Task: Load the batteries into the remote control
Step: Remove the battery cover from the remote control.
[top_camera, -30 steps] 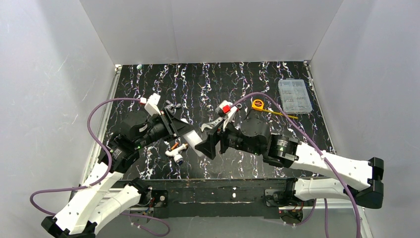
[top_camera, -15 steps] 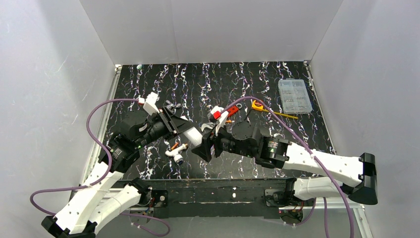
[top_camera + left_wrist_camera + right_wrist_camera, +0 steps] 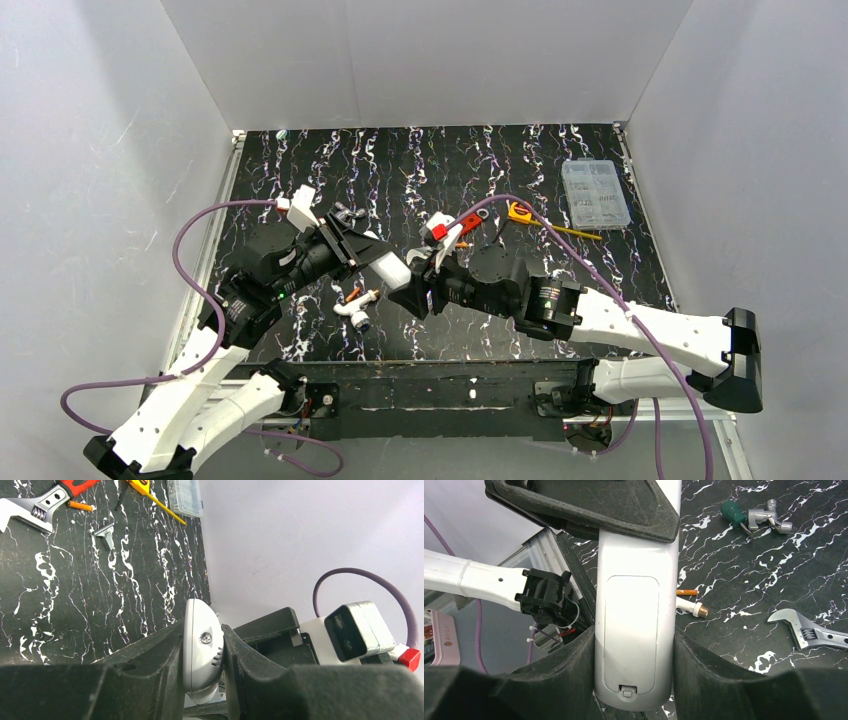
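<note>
**Left gripper** [image 3: 202,642] — clamping one end of the remote control [image 3: 636,557] between its black fingers and holding it lifted above the table [image 3: 300,180].

**Right gripper** [image 3: 634,645] — gripping the other end of the remote control. Its fingers [image 3: 569,670] are pressing against both long sides, with no gap showing. The two grippers are facing each other nose to nose over the near middle of the table.

**Remote control** — white, hanging between the two grippers, with its back facing the right wrist camera. The cover [image 3: 631,625] of the battery recess is sitting in place on it.

**Batteries** — both are lying loose on the table.
- An orange battery [image 3: 687,592] is lying just beside a white tube tool [image 3: 691,609], close under the remote control.
- A second battery [image 3: 80,505] is lying just beside the wrench [image 3: 30,510], near its red handle.

**Farther out** — a clear plastic box [image 3: 596,193] is sitting at the far right of the table, with a yellow tool [image 3: 520,210] lying near it.
</note>
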Controlling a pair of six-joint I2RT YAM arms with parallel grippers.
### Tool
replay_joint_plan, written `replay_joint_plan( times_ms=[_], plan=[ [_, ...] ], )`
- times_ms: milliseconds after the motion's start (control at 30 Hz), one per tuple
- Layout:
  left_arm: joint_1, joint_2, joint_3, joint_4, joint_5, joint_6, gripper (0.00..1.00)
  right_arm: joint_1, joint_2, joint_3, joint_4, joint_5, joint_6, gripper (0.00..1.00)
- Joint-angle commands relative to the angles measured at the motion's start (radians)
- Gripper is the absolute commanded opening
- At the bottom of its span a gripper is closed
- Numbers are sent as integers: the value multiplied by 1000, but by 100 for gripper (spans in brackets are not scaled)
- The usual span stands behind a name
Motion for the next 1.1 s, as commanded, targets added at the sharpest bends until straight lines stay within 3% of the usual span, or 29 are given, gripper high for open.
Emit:
replay_joint_plan(
  times_ms=[0,167,400,1067],
  plan=[
    [-1,-13,1,52,0,-22,6,5,-19,-11,86,7,-18,37],
    [-1,-16,-5,62,-2,-25,28,6,-25,-12,94,5,-13,19],
    [-1,-19,-10,69,-1,-30,44,5,-25,-8,90,3,-8,15],
    [-1,-13,-23,95,21,-41,38,5,-30,6,102,32,4,13]
  ],
)
